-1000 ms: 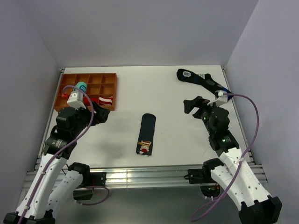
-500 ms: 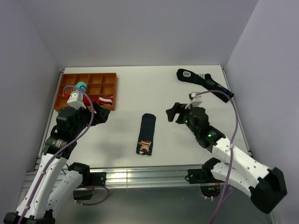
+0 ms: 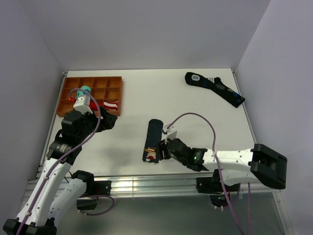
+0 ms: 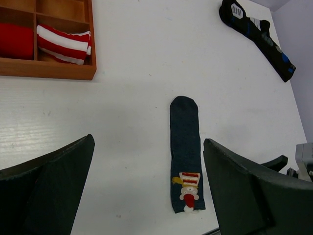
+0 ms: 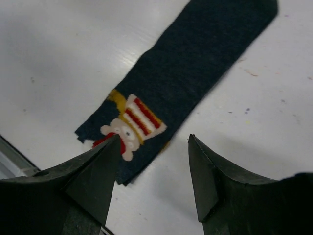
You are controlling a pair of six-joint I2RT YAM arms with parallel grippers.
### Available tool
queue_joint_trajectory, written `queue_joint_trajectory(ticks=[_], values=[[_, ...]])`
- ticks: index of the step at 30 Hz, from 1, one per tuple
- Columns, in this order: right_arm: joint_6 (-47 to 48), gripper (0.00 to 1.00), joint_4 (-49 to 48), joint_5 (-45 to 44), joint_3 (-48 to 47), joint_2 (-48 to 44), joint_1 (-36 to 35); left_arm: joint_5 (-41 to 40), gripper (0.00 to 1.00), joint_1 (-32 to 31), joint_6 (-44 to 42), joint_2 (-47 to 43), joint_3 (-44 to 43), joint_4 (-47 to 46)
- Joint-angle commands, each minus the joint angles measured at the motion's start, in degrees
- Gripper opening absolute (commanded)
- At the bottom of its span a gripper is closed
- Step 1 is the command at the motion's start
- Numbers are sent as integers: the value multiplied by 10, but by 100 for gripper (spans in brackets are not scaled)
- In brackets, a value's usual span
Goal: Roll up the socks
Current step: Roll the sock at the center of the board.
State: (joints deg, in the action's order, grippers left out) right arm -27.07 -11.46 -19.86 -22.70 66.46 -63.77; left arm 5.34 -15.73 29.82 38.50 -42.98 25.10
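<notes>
At the near edge, the right arm (image 3: pixel 230 157) lies stretched low across the counter (image 3: pixel 195 105) toward 9 o'clock, which places the right jaws at the near end of the socks (image 3: pixel 155 134). The right wrist view shows the right jaws partly open. One finger (image 5: pixel 90 178) overlaps the end of the socks that bears the patch (image 5: pixel 131 123), and the other sits over bare counter just beside the socks' long edge, so that edge lies between them. Nothing is clamped, and it cannot be told whether the fingertip touches the fabric. The socks lie flat near the middle of the counter, running roughly from 6 to 12 o'clock, with the red-white-yellow patch at the 6 o'clock end and the rounded end at 12. At 9 o'clock of the socks, well apart from them, the left arm (image 3: pixel 73 129) is raised above the counter. The left jaws are spread wide and hold nothing. Farther back, at 10 o'clock of the socks, stands a wooden tray (image 3: pixel 120 93) with compartments. A striped bundle (image 3: pixel 111 105) in red and white fills its near right compartment, a red bundle (image 4: pixel 17 41) lies in the compartment just beside it, and a teal bundle (image 3: pixel 86 90) sits farther along, close to the left arm. At about 2 o'clock, toward the far right corner, a longer dark sock (image 3: pixel 215 88) with blue marks and a white patch lies flat.
</notes>
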Motion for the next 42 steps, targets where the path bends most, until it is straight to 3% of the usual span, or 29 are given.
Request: queue_joint_trajectory(ticks=[1,8,15,31,42], values=[[11,64,-93,-40,5,23,-34,19,100,-2,3,5,1,-10],[43,59,-120,-82,-16,104,-119,27,99,-4,1,13,3,-15],[47,58,-130,-89,-32,162,-145,27,100,-11,1,18,2,-12],[55,56,-82,-143,-48,151,-179,23,99,-16,1,18,2,-12],[56,50,-86,-148,-60,185,-192,20,99,-19,3,19,2,-10]])
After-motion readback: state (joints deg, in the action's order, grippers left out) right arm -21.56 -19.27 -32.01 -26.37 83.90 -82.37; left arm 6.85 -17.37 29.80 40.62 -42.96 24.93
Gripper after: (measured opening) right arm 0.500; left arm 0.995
